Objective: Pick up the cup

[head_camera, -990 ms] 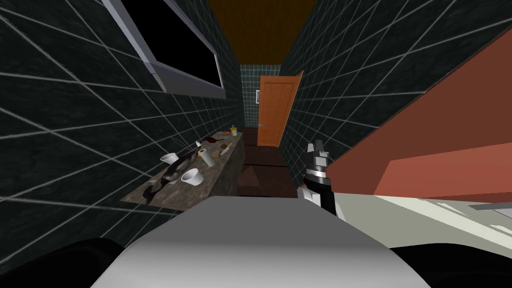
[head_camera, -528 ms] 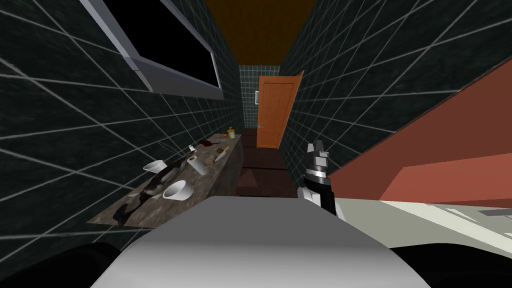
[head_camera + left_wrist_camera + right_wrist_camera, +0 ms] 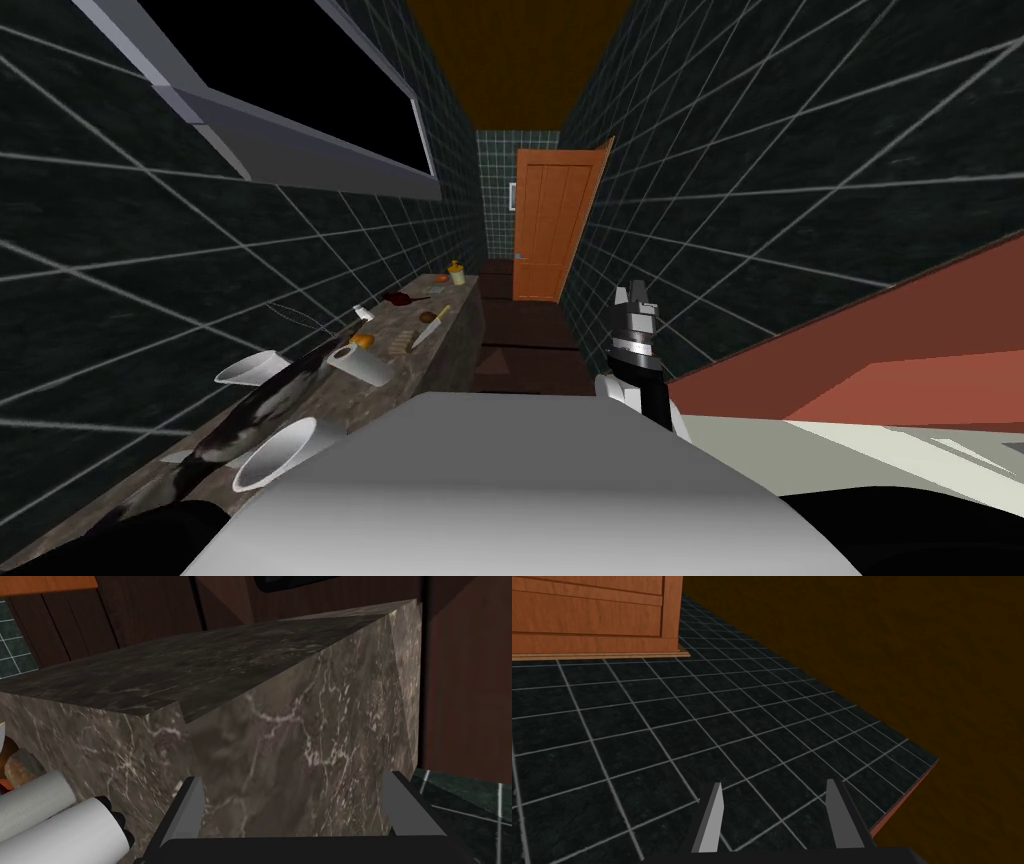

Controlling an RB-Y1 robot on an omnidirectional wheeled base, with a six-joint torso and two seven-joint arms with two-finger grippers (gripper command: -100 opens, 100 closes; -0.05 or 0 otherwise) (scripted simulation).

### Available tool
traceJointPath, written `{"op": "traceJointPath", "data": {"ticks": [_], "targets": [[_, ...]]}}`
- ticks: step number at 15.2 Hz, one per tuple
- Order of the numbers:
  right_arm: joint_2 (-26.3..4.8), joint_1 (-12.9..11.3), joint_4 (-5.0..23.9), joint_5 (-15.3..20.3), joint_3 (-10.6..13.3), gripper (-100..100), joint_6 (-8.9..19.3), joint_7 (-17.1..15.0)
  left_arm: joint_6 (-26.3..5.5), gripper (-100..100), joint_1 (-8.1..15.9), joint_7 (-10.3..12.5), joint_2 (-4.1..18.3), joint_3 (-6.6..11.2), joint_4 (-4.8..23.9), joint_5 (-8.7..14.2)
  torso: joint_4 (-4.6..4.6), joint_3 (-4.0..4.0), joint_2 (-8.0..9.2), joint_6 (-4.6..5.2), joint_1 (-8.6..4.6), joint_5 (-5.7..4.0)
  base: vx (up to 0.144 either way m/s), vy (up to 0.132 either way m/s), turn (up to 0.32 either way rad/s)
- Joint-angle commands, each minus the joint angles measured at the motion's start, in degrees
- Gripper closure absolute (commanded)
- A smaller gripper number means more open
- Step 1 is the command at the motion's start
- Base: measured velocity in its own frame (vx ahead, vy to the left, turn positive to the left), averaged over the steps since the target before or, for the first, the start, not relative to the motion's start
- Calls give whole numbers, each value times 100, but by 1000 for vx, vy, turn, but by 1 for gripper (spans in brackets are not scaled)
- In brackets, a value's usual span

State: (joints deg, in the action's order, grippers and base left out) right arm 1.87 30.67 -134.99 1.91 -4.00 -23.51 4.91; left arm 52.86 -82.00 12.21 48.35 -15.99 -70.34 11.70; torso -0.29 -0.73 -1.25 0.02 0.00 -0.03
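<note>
Currently cup [image 3: 275, 455] lies on counter [image 3: 462, 325], well left of spread R gripper [image 3: 632, 293].

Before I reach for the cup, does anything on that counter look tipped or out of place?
Possibly. The near white cup seems to lie tilted, mouth toward me, though the wide lens may exaggerate that. A dark streaked shape sprawls between it and the far cup; I cannot tell what it is. Nothing looks spilled.

No writing, number, label or sign can be read anywhere. The cup [image 3: 275, 455] at the lower left of the head view is plain white. The paper roll [image 3: 366, 366] on the bench [image 3: 455, 320] shows only faint embossing.
</note>
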Motion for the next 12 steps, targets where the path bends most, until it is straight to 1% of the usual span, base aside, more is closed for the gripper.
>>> {"op": "traceJointPath", "data": {"ticks": [1, 2, 4, 5, 6, 8, 9, 10, 11, 12], "targets": [[0, 0, 0, 0, 0, 0, 0, 0, 116, -100, -170, 94, 129, -3, 177, 42, 0, 0, 0, 0, 0, 0, 210, 4, -3], [0, -1, 0, 0, 0, 0, 0, 0, 242, -100, -400, 197, 285, -80, 357, 97, 2, 8, 16, 1, -1, 0, 206, -32, -14], [0, -1, 0, 0, 1, 0, 0, 0, 242, -100, -400, 197, 285, -80, 418, 97, 6, 16, 29, 1, -12, -2, 175, -15, -4], [0, -2, 0, 0, 0, 0, 0, 0, 242, -100, -400, 197, 285, -80, 451, 97, 10, 25, 44, 0, -9, -1, 83, 10, 4], [0, -2, 0, 0, 0, 0, 0, 0, 362, -100, -614, 297, 431, -156, 672, 149, 15, 37, 66, 0, -4, 1, 133, 16, -8], [0, -2, 0, 0, 0, 0, 0, 0, 362, -100, -614, 297, 431, -156, 713, 149, 15, 35, 60, 0, 3, 2, 158, 16, -3], [0, -2, 0, 0, 0, 0, 0, 0, 477, -100, -807, 395, 567, -232, 962, 198, 15, 36, 63, 1, 3, 2, 201, 11, -9], [0, -2, 1, 0, 0, 0, 0, 0, 477, -100, -811, 395, 567, -232, 962, 198, 13, 30, 51, 1, 3, 1, 225, 22, -4], [0, -1, 0, 0, 0, 0, 0, 0, 584, -100, -988, 490, 692, -307, 1196, 244, 11, 25, 41, 0, 5, 2, 262, 29, -4], [0, -1, 0, 0, 0, 0, 0, 0, 584, -100, -988, 490, 692, -307, 1196, 244, 7, 17, 28, 0, 7, 2, 273, 19, 2]]}}
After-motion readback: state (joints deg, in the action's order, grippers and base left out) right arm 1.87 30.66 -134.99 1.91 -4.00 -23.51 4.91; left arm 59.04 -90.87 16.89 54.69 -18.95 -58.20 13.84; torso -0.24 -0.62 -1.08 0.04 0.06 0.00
